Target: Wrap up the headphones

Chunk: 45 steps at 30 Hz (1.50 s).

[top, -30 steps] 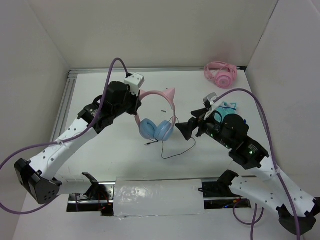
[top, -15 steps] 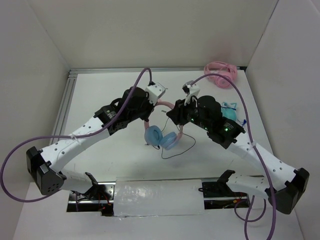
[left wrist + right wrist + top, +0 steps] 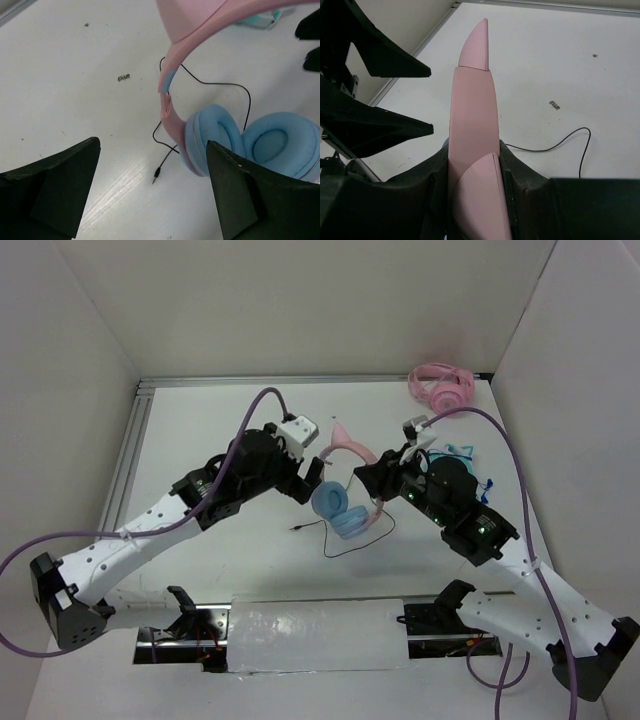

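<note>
The headphones (image 3: 336, 508) have a pink cat-ear headband and light blue ear cups, which hang low over the table at mid-scene. My right gripper (image 3: 372, 478) is shut on the headband (image 3: 472, 115), and the pink band fills the space between its fingers beside one cat ear. My left gripper (image 3: 307, 480) stands open just left of the ear cups (image 3: 220, 140), with nothing between its fingers (image 3: 65, 190). The thin black cable (image 3: 352, 542) trails loose on the table, its plug (image 3: 156, 174) lying free below the open jaws.
All-pink headphones (image 3: 440, 387) lie at the far right corner. Teal headphones (image 3: 462, 452) sit right of my right arm, partly hidden by it. A metal rail (image 3: 135, 440) runs along the table's left edge. White walls close in three sides.
My left gripper let go of the headband and opened. My right gripper closed on the headband, and the headphones shifted slightly right with the cups swinging beneath.
</note>
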Motion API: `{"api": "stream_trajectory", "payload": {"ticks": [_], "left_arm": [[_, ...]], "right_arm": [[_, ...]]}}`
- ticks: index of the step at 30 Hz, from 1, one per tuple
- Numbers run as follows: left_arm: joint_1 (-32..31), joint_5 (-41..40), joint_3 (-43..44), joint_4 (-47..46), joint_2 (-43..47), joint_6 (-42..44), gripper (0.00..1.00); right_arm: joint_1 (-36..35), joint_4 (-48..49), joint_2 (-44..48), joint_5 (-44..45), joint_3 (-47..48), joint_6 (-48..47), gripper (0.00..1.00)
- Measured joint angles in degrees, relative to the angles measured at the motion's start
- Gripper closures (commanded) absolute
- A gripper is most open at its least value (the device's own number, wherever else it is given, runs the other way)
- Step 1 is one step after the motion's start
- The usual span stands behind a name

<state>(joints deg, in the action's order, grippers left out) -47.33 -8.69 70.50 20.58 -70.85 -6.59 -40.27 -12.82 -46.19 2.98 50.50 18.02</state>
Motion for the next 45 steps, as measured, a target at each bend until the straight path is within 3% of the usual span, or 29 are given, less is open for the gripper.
{"api": "stream_trajectory", "payload": {"ticks": [9, 15, 16, 17, 19, 20, 23, 25, 26, 27, 30, 31, 40, 45], "left_arm": [[3.65, 9.4, -12.35, -5.92, 8.46, -0.74, 0.01], [4.13, 16.28, -15.47, -10.1, 11.72, 0.61, 0.04], [4.22, 17.05, -15.65, -10.43, 12.11, 0.61, 0.09], [4.37, 17.77, -15.74, -10.78, 12.39, 0.59, 0.3], [4.5, 18.78, -15.78, -11.34, 12.63, 0.26, 0.55], [4.55, 19.23, -15.76, -11.56, 12.59, 0.02, 0.78], [4.13, 19.89, -15.65, -11.78, 12.13, -1.22, 1.0], [4.2, 19.06, -15.65, -12.09, 11.26, -1.66, 1.0], [4.15, 18.91, -15.65, -12.17, 10.95, -2.16, 1.0], [4.15, 18.58, -15.63, -12.13, 10.78, -2.62, 1.0], [4.07, 15.91, -14.23, -10.34, 10.32, -3.61, 1.0], [4.09, 12.83, -12.2, -8.17, 9.66, -4.31, 1.0], [4.72, -3.58, 0.39, -1.46, 4.39, -5.75, 1.0], [5.35, -10.32, 9.57, 0.52, 1.25, -5.81, 1.0]], "right_arm": [[1.64, 1.7, 3.48, -13.81, -1.11, -0.07, 1.0], [1.81, 2.25, 3.72, -22.36, -1.11, -0.76, 1.0], [1.84, 2.23, 3.74, -23.12, -1.11, -0.81, 1.0], [1.86, 2.25, 3.74, -23.56, -1.11, -0.87, 1.0], [1.92, 2.27, 4.0, -23.91, -1.11, -0.9, 1.0], [1.92, 2.23, 4.17, -23.74, -1.11, -0.92, 1.0], [1.92, 2.1, 4.26, -22.75, -1.11, -0.85, 1.0], [1.9, 2.1, 4.17, -21.64, -1.11, -0.63, 0.98], [1.9, 1.86, 4.07, -21.24, -1.11, -0.44, 0.91], [1.9, 1.57, 3.82, -20.83, -1.11, -0.39, 0.68], [1.9, 1.09, 2.99, -20.04, -0.92, -0.66, 0.39], [1.9, 1.09, 2.84, -19.45, -0.87, -0.94, 0.01], [2.25, 1.05, 7.48, -11.52, -1.29, -2.91, 0.0], [2.29, 3.21, 13.38, -10.08, -7.28, -2.86, 0.0]]}}
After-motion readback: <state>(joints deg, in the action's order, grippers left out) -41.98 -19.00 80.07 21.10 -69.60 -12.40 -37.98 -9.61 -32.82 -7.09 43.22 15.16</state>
